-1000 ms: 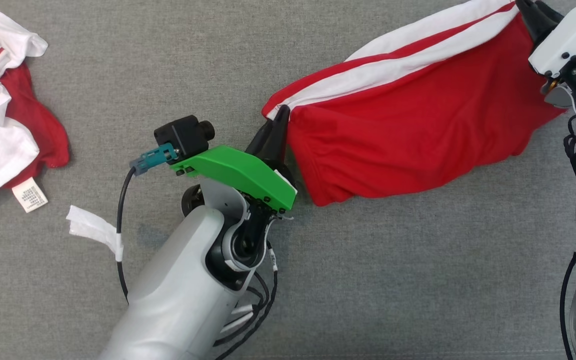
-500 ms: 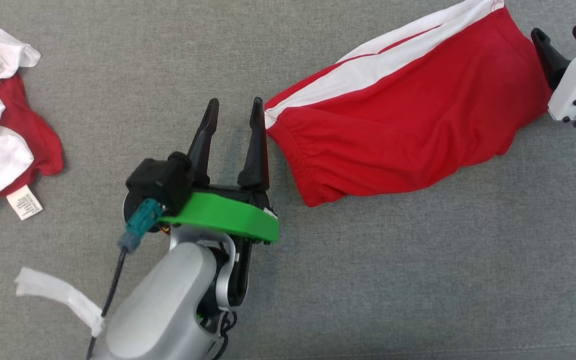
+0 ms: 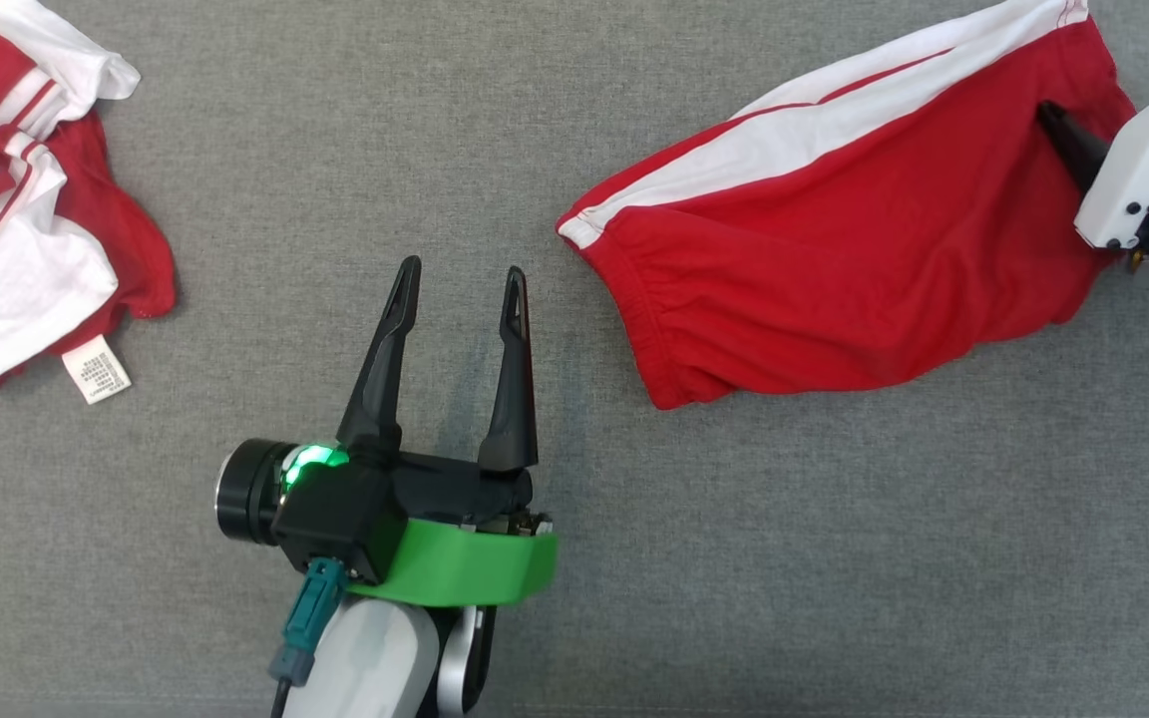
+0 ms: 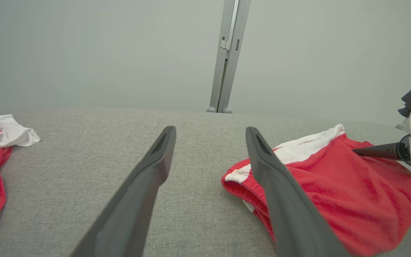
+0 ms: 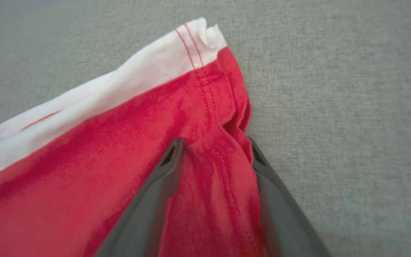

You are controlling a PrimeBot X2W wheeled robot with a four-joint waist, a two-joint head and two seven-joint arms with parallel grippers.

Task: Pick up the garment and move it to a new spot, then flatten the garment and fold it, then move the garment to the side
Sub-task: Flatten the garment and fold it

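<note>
Grey woven surface (image 3: 834, 558) with two red-and-white pieces of clothing lying on it, well apart.

The red garment (image 3: 864, 269) lies spread on the right half of the head view, slanting from the middle of the frame up to the upper right corner. A white side stripe (image 3: 834, 110) runs along its upper edge, and its gathered waistband (image 3: 634, 309) faces the centre. In the right wrist view its far hem is bunched into a raised fold. At the upper left a crumpled red-and-white garment (image 3: 26, 219) sits in a heap, its white label (image 3: 96, 369) flat on the grey cloth just below it.
</note>
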